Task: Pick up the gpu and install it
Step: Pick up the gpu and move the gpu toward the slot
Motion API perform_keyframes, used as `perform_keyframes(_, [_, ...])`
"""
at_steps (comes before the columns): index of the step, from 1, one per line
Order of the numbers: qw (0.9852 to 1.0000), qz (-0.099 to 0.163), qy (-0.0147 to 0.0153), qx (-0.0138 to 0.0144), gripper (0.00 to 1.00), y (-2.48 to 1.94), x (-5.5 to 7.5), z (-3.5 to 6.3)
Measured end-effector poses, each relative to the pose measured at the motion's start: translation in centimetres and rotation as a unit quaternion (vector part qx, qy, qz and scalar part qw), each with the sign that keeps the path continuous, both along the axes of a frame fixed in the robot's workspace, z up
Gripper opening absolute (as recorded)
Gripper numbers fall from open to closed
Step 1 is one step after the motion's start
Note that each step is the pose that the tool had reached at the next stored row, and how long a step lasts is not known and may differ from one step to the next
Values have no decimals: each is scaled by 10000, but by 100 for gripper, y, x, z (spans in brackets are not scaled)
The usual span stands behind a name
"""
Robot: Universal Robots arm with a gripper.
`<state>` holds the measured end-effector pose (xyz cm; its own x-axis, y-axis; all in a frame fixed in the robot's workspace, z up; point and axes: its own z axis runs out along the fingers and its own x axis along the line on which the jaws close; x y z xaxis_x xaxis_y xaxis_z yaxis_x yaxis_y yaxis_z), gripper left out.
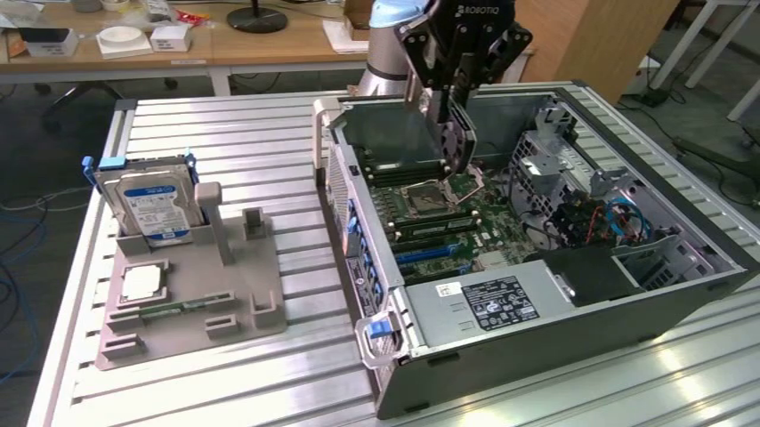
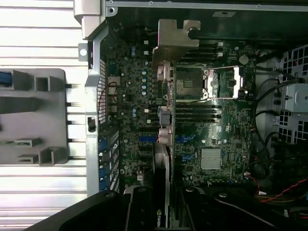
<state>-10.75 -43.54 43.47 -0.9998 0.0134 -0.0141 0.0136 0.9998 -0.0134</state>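
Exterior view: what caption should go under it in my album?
Robot arm holds the thin dark gpu card upright above the green motherboard inside the open grey computer case.

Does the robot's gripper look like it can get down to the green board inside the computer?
Probably yes. The computer case has its side off, and the gripper, holding the gpu, hangs right above the motherboard with open space below the card.

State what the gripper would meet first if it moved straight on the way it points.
The gpu in the gripper would likely touch the motherboard first, beside the CPU socket; depth is unclear.
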Motion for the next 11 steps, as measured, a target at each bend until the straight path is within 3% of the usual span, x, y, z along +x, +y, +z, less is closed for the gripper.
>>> perform_keyframes(11, [10000, 0, 0, 0, 26, 0, 138, -5])
